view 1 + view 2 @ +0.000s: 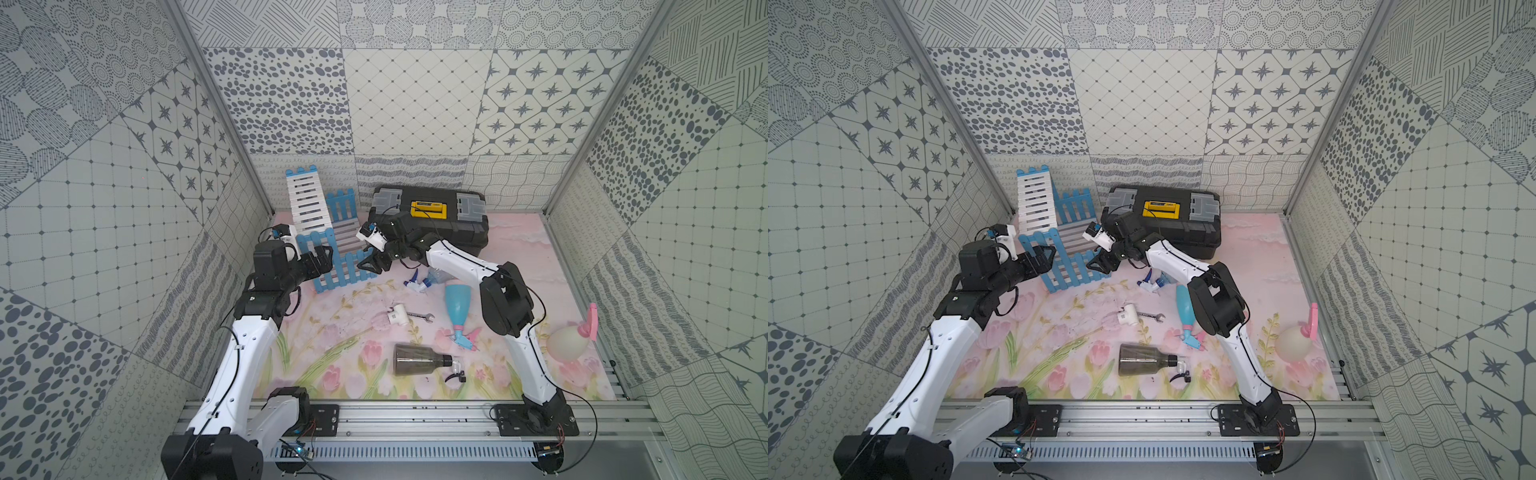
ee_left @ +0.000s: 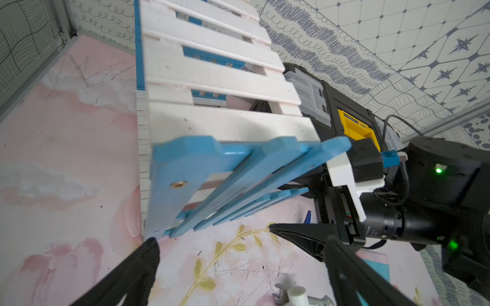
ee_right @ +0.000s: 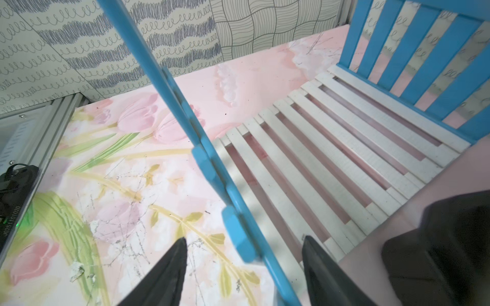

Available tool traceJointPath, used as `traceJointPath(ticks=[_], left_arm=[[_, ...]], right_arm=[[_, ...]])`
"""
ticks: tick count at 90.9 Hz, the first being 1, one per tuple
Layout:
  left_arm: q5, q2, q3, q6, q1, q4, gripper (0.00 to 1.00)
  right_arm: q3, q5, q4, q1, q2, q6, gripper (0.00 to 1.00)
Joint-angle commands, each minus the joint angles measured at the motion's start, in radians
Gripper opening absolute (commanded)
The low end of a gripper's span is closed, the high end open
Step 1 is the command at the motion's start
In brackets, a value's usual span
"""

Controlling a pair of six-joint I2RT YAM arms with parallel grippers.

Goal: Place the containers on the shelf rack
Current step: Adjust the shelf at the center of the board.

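Plainly, the right gripper (image 3: 244,238) stands half open astride, not gripping, a blue picket panel (image 3: 212,172) of the shelf rack (image 1: 309,199) at eleven o'clock, the left gripper (image 2: 241,239) wide open near its flat white slats (image 2: 212,69).

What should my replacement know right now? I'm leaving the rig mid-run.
Left gripper: open, beside the near blue picket-fence panel of the two-tier white-slatted shelf rack.
Right gripper: open, jaws astride that panel.
On the floral mat: smoky grey translucent spray bottle, opaque light blue bottle with pink trigger, clear bottle with blue-white trigger partly under the right arm, cream bottle with pink top by the right wall.
Done: nothing shelved.
To do: all four bottles.
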Motion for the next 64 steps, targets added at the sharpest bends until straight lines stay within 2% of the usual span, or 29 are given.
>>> traceJointPath(ticks=[1,13,27,45,64], left_arm=[[-0.032,-0.035,-0.042,-0.066,0.029,0.040,0.99],[-0.092,-0.094,-0.095,-0.094,0.034,0.051,0.99],[-0.116,-0.148,-0.138,-0.103,0.041,0.057,0.99],[-0.105,-0.163,-0.132,-0.104,0.048,0.035,0.99],[-0.084,-0.153,-0.131,-0.104,0.059,0.034,0.99]], right_arm=[[-0.079,0.012,0.027,0.058,-0.067,-0.014,0.60],[-0.210,0.092,0.162,0.110,-0.137,0.054,0.50],[-0.357,0.122,0.390,0.155,-0.203,0.164,0.44],[-0.266,0.145,0.384,0.190,-0.142,0.173,0.43],[-0.207,0.164,0.377,0.205,-0.086,0.183,0.37]])
